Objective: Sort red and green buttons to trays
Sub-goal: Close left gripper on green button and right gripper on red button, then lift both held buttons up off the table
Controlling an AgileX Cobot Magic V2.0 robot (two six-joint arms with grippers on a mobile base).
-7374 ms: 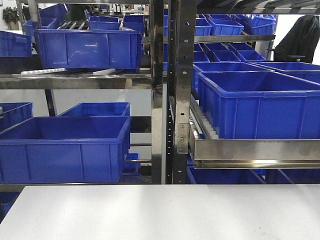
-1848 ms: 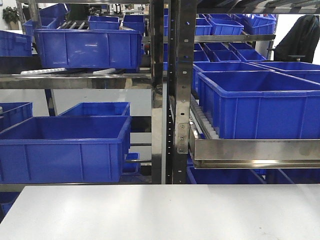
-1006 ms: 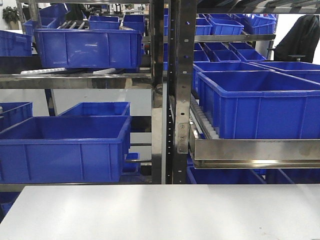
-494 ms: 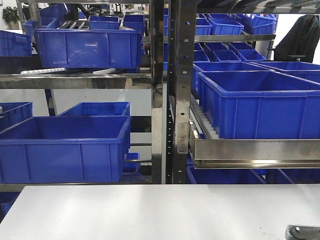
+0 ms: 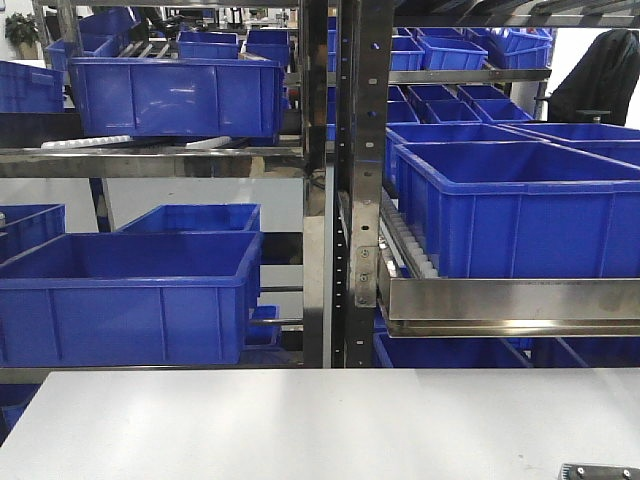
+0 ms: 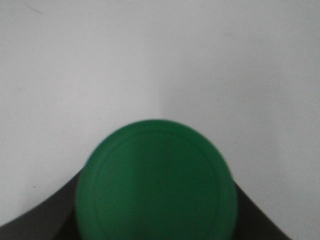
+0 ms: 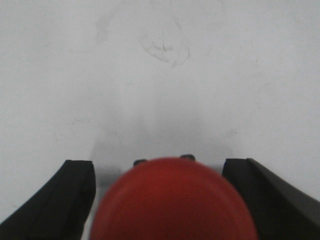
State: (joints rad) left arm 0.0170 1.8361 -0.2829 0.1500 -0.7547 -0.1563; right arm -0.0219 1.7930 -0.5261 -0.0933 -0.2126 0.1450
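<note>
1. The right jaws stood wide with the red button (image 7: 172,200) between them; closing off-centre could have tipped it.
2. The green button (image 6: 155,185) lay close before the left jaws, whose spread could not be told; a loose hold might have dropped it.

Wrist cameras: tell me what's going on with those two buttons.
Each arm is at one button over the plain white tabletop. The green domed push-button cap sits low in the left wrist view, with dark parts of the left gripper at either side. The red domed push-button cap sits between the right gripper's two dark fingers. The right jaws stand wide; whether the left gripper is clamped cannot be told. No tray shows on the tabletop.
</note>
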